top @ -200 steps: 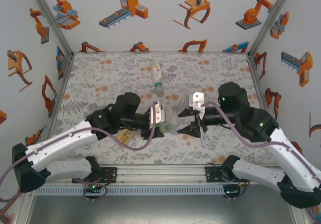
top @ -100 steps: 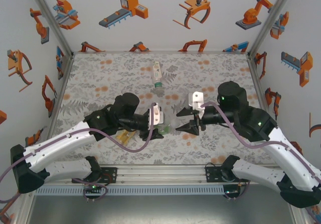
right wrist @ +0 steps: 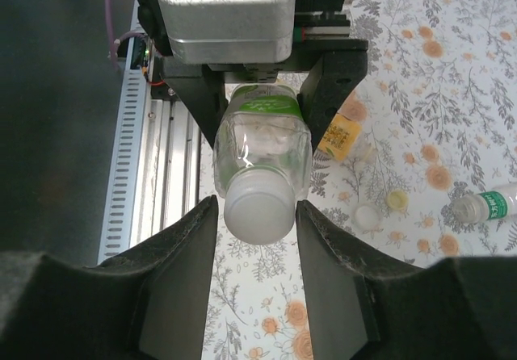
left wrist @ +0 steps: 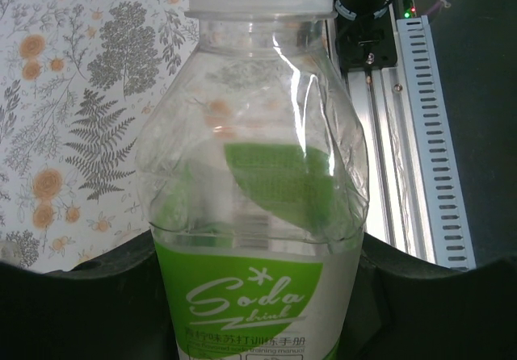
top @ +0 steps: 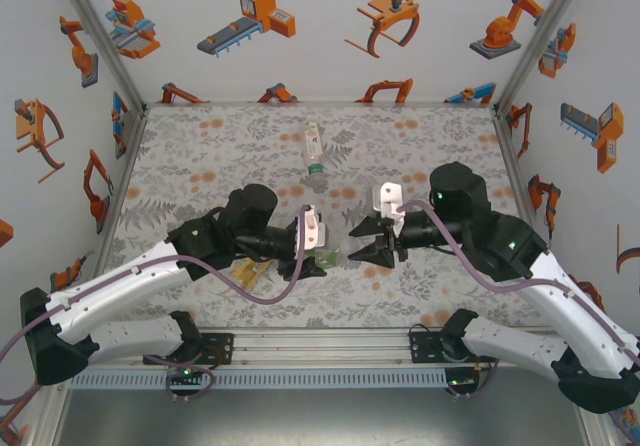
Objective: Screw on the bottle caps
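Note:
My left gripper (left wrist: pixel 254 316) is shut on a clear bottle with a green label (left wrist: pixel 254 215), held lying level above the table, neck towards the right arm. A white cap (right wrist: pixel 258 207) sits on its neck. My right gripper (right wrist: pixel 257 215) is open, one finger on each side of that cap, with only slim gaps. From above, the two grippers meet at the bottle (top: pixel 331 257), left gripper (top: pixel 312 258) and right gripper (top: pixel 360 247). An orange-yellow bottle (right wrist: pixel 339 136) lies under the left arm. Two loose caps lie on the cloth, one white (right wrist: pixel 366 216) and one pale yellow (right wrist: pixel 397 201).
A clear bottle with a white label (top: pixel 314 151) lies at the back centre of the flowered cloth. The metal rail (top: pixel 320 348) with both arm bases runs along the near edge. Printed walls close the left, back and right sides.
My right gripper has moved left up to the bottle's neck and its jaws have narrowed around the cap. The left arm has barely moved.

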Motion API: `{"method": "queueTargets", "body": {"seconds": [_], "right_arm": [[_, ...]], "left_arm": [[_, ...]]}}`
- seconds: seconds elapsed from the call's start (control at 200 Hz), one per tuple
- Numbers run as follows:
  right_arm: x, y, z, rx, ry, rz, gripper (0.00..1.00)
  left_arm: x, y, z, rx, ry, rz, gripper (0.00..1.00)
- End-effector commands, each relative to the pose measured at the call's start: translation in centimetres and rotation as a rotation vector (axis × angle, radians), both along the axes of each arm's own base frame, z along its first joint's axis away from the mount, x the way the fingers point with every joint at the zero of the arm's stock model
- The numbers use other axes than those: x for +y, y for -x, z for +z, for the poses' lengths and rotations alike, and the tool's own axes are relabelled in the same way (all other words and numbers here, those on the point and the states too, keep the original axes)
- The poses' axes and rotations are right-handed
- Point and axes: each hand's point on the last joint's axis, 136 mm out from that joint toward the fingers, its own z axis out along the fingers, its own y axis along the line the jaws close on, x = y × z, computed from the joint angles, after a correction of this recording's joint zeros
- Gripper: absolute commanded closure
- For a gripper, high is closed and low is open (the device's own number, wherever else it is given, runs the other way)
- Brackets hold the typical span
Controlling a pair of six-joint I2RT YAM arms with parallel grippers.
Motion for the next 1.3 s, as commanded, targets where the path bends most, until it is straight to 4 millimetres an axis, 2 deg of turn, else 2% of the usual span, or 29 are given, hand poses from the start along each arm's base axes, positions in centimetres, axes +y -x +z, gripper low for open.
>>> {"method": "queueTargets", "body": {"seconds": [0.0,0.2,0.325,0.391,0.656,0.776,0.916,1.061,1.297], "right_arm": [[0.2,0.3,0.3,0.008,-0.022,0.017,0.57],[0.2,0.2,0.5,0.015,-0.028,0.011,0.72],[0.3,0.0,0.6,0.064,-0.039,-0.013,0.87],[0.5,-0.8,0.7,0.116,-0.051,-0.067,1.0],[0.8,-4.1,0.9,0.503,-0.164,-0.352,1.0],[0.1,-5.4,0.7,0.687,-0.219,-0.514,1.0],[-0.8,-6.6,-0.9,0.951,-0.226,-0.704,1.0],[-1.2,-7.1,-4.2,1.224,-0.18,-0.885,1.0],[-1.8,-7.1,-6.2,1.417,-0.17,-1.03,1.0]], "left_arm": [[0.0,0.9,1.9,-0.022,0.043,-0.046,0.76],[-0.1,0.8,1.7,-0.022,0.036,-0.043,0.76],[-0.2,0.7,1.4,-0.017,0.028,-0.037,0.76],[-0.2,0.6,1.4,-0.014,0.027,-0.036,0.76],[-0.4,0.5,0.9,-0.006,0.015,-0.034,0.76],[-0.5,0.4,0.8,-0.005,0.012,-0.033,0.76],[-0.6,-0.3,0.5,-0.021,0.002,0.0,0.76],[-0.6,-2.1,-0.4,-0.048,-0.038,0.09,0.76],[-0.7,-2.9,-0.6,-0.062,-0.049,0.128,0.74]]}}
